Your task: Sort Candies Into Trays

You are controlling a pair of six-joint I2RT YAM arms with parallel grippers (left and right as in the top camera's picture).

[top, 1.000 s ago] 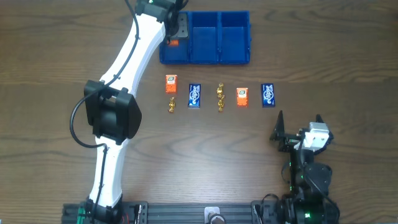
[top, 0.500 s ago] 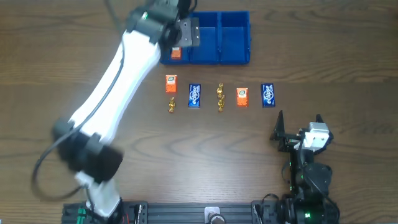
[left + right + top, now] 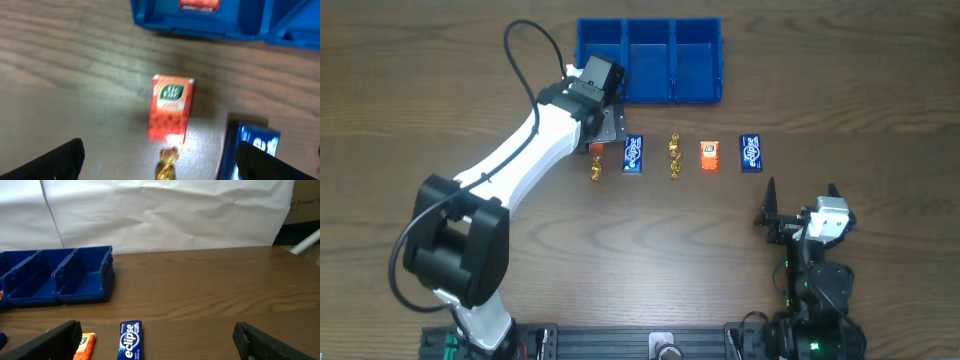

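Once over tray [image 3: 670,98], left end effector [image 3: 160,150] above box [image 3: 171,114].

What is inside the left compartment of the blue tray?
An orange candy box lies there, seen in part in the left wrist view. From above, the left gripper covers the lower part of that compartment of the blue tray, so anything else beneath it cannot be seen.

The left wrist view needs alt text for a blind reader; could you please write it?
An orange candy box lies on the wooden table, framed between the left gripper's open fingers. A gold wrapped candy and a blue pack lie near it; the blue tray beyond holds another orange box.
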